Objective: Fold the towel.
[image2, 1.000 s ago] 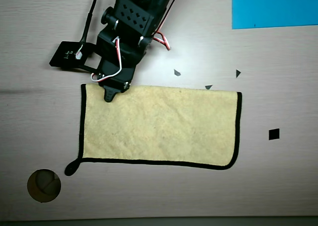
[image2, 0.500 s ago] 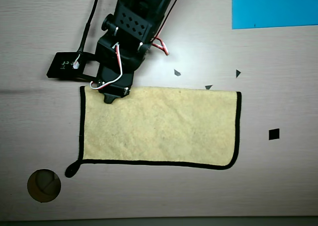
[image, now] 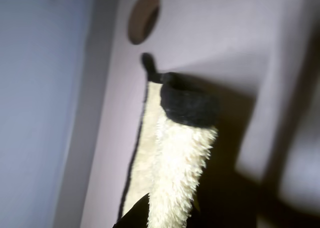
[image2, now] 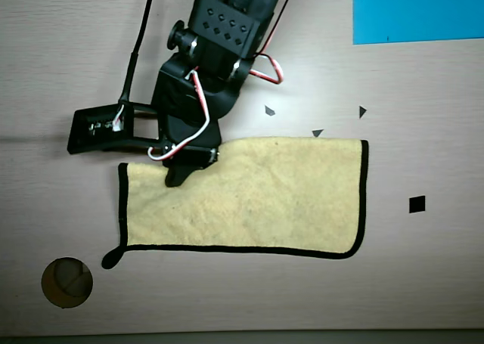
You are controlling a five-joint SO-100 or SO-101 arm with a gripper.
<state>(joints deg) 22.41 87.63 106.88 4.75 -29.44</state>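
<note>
The yellow fuzzy towel [image2: 257,200] is partly lifted off the table, with black edging along its left, bottom and right sides and a black loop [image2: 112,258] at its lower left corner. My gripper [image2: 178,176] is at the towel's upper left corner, its black fingertips pinching the cloth above the table. In the wrist view a fuzzy strip of the towel [image: 175,173] rises close to the camera and ends at the towel's black edging. The loop [image: 148,63] shows just beyond. The jaw gap is hidden by cloth.
A round hole [image2: 66,282] is in the table at the lower left and also shows in the wrist view [image: 144,17]. A blue sheet [image2: 417,11] lies at the top right. Small black marks [image2: 417,204] dot the table. A black camera box [image2: 98,129] hangs left of the arm.
</note>
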